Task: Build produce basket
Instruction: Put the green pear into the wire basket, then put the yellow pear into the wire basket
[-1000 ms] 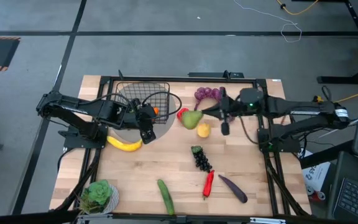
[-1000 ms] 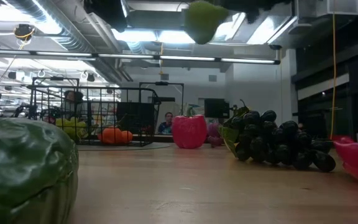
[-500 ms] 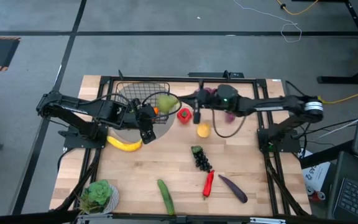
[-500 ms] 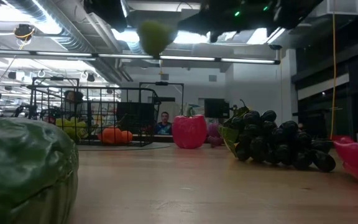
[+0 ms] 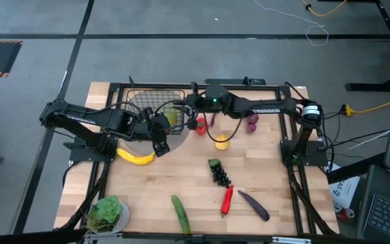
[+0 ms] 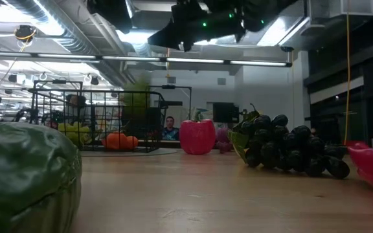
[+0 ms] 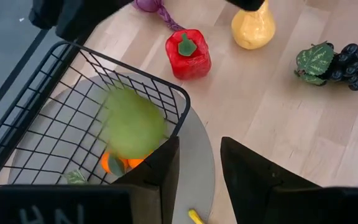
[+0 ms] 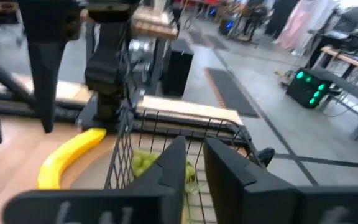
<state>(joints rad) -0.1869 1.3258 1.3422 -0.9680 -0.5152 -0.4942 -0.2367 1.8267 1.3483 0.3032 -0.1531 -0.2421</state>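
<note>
The black wire basket [image 5: 156,107] stands on a grey round mat at the table's far left; an orange and green grapes lie in it. A green pear [image 7: 132,121] is blurred inside the basket, below my right gripper [image 5: 181,106] and clear of it; it also shows in the low view [image 6: 135,103]. My right gripper [image 8: 194,165] hangs open and empty above the basket's right rim. My left gripper [image 7: 197,168] is open and empty just outside the basket's near right corner [image 7: 180,118]; whether a finger touches the wire, I cannot tell.
A red pepper [image 5: 200,124], a yellow fruit [image 5: 221,141] and a purple bunch [image 5: 252,122] lie right of the basket. A banana [image 5: 135,157] lies near the left arm. Dark grapes [image 5: 217,171], chili [image 5: 227,198], eggplant [image 5: 254,205], cucumber [image 5: 180,213] and a leafy green [image 5: 107,211] lie nearer.
My right gripper has carried the green pear high across the table toward the left edge, from above the yellow fruit to above the basket. The pear has left the gripper and dropped into the basket. My left arm has kept still.
</note>
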